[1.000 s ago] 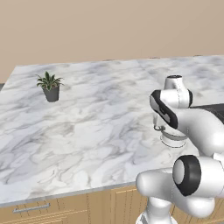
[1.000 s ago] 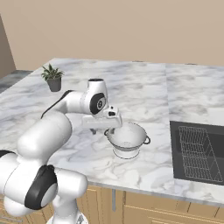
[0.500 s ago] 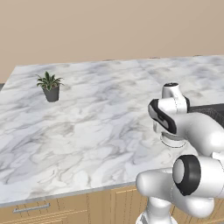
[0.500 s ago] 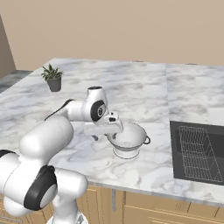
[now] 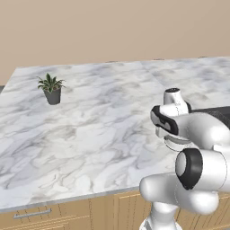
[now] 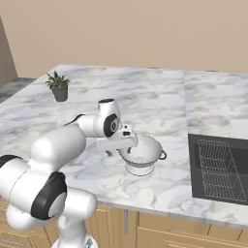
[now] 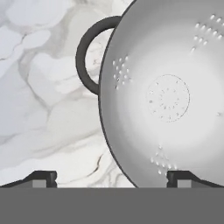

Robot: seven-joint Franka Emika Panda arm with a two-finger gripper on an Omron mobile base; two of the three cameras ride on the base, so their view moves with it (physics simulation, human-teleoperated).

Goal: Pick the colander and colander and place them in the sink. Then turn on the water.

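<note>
We see our claw (image 7: 111, 179) spread wide open, one tip over the rim of the round whitish metal colander (image 6: 140, 155), which sits on the white marble counter (image 6: 160, 104), left of the black sink (image 6: 220, 167).

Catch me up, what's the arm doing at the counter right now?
The gripper is down at the near rim of the whitish colander on the marble counter, jaws open, one fingertip either side of the rim in the hand view. Nothing is lifted yet. The sink, with a wire rack in it, lies to the robot's right.
</note>
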